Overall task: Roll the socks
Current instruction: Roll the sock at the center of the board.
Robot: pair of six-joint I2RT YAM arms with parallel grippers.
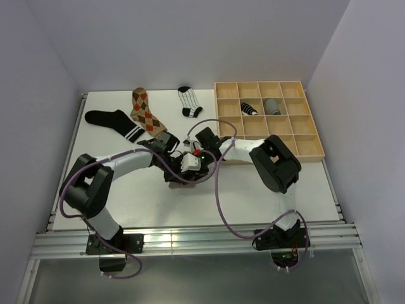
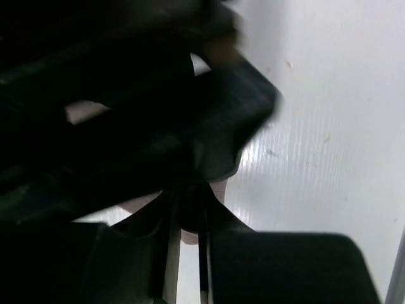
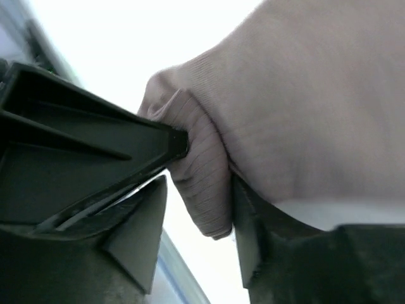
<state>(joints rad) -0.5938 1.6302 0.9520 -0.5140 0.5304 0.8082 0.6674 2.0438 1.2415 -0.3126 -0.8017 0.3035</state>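
Observation:
A taupe sock [image 3: 304, 114] lies mid-table under both grippers, and only a sliver of it [image 1: 184, 185] shows from above. My left gripper [image 1: 176, 170] is shut on the sock, with a bit of fabric [image 2: 188, 236] pinched at its tips [image 2: 185, 253]. My right gripper [image 3: 199, 234] stands open around the ribbed cuff, which rests against one finger [image 3: 248, 234] and leaves a gap to the other. At the back left lie a black sock with white bands [image 1: 114, 121], an argyle sock [image 1: 145, 113] and a striped sock [image 1: 188, 101].
A wooden grid tray [image 1: 297, 142] stands at the back right. Two of its cells hold a rolled striped sock [image 1: 249, 109] and a rolled grey sock [image 1: 272, 106]. Purple cables [image 1: 218, 190] loop over the table in front of the grippers.

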